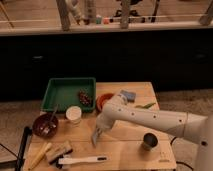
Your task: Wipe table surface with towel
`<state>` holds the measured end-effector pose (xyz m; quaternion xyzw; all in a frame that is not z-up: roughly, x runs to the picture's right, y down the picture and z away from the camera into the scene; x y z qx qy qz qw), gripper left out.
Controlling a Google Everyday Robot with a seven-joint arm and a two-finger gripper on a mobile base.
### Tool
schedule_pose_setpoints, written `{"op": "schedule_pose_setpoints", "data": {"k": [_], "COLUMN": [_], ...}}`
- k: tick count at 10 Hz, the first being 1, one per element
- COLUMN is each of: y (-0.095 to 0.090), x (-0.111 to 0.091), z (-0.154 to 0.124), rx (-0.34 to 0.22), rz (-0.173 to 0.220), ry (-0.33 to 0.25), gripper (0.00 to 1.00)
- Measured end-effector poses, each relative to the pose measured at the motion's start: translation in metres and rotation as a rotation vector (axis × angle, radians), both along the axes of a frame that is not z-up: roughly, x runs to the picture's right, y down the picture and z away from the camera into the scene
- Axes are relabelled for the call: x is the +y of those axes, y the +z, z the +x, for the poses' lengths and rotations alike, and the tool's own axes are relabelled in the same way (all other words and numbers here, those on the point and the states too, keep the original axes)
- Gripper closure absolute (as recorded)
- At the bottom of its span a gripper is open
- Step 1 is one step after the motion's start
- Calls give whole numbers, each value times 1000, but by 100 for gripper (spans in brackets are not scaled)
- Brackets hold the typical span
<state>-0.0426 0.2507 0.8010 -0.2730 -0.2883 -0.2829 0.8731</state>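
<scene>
The table surface is a light tan wooden top with plank seams. My white arm reaches in from the right across its middle. My gripper points down at the table's centre-left, in front of the white cup. It is shut with no towel in it.
A green tray with a pine cone stands at back left. An orange bowl, a blue pad, a white cup, a dark bowl, a metal cup and a white-handled brush are on the table.
</scene>
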Motion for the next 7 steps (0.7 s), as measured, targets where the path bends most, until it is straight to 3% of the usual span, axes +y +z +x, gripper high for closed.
{"op": "schedule_pose_setpoints", "data": {"k": [3,7], "y": [-13,-7], "x": [11,1], "z": [6,72], "rx": [-8,85], "rz": [-18,-2], "ry": [-28,-9], "gripper": [100,100]}}
